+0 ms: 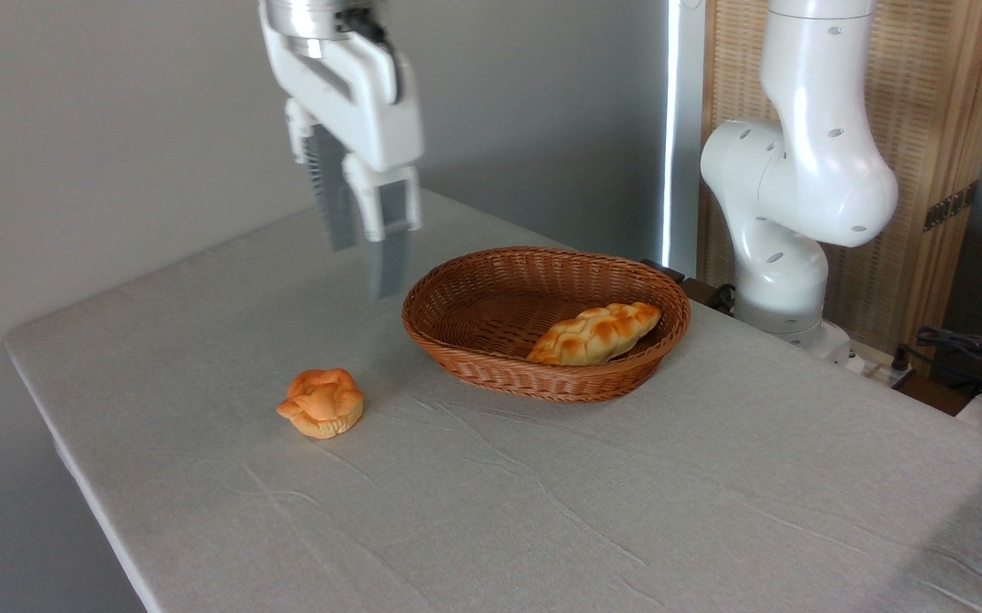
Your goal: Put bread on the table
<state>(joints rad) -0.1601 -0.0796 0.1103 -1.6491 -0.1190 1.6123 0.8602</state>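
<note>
Resting bread (321, 403) on unmarked table (542, 511)

The bread (321, 403) is sitting alone on the grey cloth of the table (542, 511), with bare cloth lying open on every side of it. The wicker basket (546, 323) is standing to its right, apart from it, its raised rim walling in the braided loaf (595, 334). The gripper (367, 268) is hanging high above, clear of both, nothing between its fingers.
</note>
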